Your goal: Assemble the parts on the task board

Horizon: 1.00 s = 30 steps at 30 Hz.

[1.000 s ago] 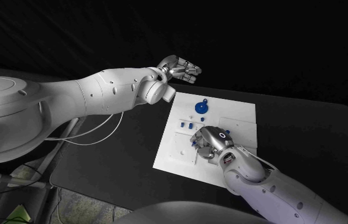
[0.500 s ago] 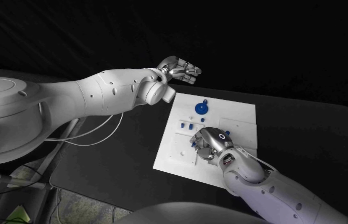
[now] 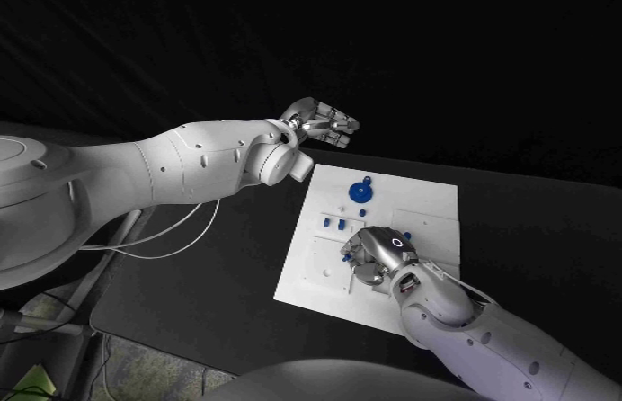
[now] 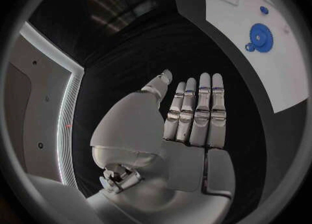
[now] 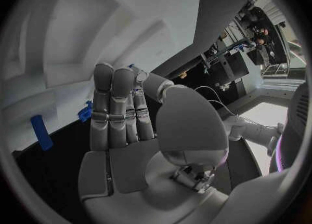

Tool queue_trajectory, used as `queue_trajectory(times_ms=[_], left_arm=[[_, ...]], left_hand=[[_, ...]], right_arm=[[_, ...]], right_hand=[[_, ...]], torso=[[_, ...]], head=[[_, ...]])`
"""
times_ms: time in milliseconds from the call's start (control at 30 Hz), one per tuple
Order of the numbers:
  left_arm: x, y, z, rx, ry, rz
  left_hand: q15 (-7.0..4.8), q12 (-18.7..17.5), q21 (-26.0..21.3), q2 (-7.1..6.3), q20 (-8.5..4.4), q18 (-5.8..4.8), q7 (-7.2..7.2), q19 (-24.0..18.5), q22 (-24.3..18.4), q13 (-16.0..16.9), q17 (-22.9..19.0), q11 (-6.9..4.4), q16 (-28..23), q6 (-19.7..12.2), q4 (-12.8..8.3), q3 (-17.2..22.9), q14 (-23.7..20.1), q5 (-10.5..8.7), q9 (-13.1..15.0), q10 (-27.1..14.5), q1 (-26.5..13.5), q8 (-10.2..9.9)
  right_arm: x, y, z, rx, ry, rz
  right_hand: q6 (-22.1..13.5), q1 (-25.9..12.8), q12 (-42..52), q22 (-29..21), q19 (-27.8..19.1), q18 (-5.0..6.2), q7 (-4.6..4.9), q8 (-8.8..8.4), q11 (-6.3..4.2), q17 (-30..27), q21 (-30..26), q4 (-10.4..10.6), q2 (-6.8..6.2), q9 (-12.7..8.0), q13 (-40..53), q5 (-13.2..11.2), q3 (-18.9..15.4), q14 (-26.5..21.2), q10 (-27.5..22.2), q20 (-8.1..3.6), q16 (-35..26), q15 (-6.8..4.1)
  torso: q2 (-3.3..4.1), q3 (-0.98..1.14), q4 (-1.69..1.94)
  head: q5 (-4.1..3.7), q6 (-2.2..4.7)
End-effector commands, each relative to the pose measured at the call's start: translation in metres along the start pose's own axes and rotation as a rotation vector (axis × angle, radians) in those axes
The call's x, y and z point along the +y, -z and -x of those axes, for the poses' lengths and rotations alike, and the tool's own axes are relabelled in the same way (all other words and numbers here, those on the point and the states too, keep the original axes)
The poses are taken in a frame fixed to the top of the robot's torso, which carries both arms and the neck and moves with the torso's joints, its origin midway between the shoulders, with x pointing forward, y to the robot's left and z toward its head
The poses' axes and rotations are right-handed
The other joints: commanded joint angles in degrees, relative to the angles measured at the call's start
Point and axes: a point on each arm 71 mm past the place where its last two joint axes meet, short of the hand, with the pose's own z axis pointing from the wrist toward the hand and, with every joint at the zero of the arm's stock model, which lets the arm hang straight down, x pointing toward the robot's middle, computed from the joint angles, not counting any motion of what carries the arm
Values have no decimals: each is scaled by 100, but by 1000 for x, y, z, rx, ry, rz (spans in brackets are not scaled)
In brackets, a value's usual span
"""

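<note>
While the right hand works low over the board at frame centre, I cannot tell if it grips a part. Gear sits seated upper board; small parts lie loose, so mostly undone. Left hand hovers off-board, fingers extended, empty.

A black surface stretched across the scene, matte and dark. One thing lay directly on it: a white rectangular task board, flat near the middle of the surface and turned slightly askew to its edges. Bare black surface showed on every side of the board. In the left wrist view, the board appeared as a pale sheet with the dark surface beside it.
</note>
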Motion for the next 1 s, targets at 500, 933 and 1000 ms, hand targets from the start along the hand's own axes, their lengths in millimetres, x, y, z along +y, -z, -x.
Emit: queue_trajectory(times_ms=[500, 933, 1000], left_arm=[[-2, -1, -3, 20, 9, -3], [-1, -1, -3, 21, 10, 0], [-1, -1, -3, 20, 9, 0]], left_hand=[[10, -17, 30, 10, -1, 24, 3, 17, -23, -7, -1, 19, -14, 7, 27, -3, 2, -19, -6, 23, -22, -11], [10, -17, 30, 10, -1, 24, 3, 17, -23, -7, -1, 19, -14, 7, 27, -3, 2, -19, -6, 23, -22, -11], [10, -17, 30, 10, -1, 24, 3, 17, -23, -7, -1, 19, -14, 7, 27, -3, 2, -19, -6, 23, -22, -11]], right_arm=[[10, -2, -5, 38, 15, 15], [7, -2, -10, 91, 16, -19], [5, -2, -11, 99, -1, -25]], right_hand=[[45, -33, 19, 56, 64, 62, -9, 26, -90, -12, -85, -31, 57, 7, 3, 16, -19, -12, 120, -6, 27, -25], [-140, -130, 17, 155, 47, 83, 55, 17, -29, -64, -209, 9, 48, -9, 3, 83, 88, -40, -79, 38, -5, 18], [-229, -161, 16, 175, 48, 101, 81, 17, 0, -72, -214, 21, 8, -14, -1, 182, 137, -39, -177, 53, -1, 34]], torso=[[0, -9, 4], [3, -9, -3], [-1, -6, -4]], head=[[-35, 50], [-24, 37], [-33, 39]])
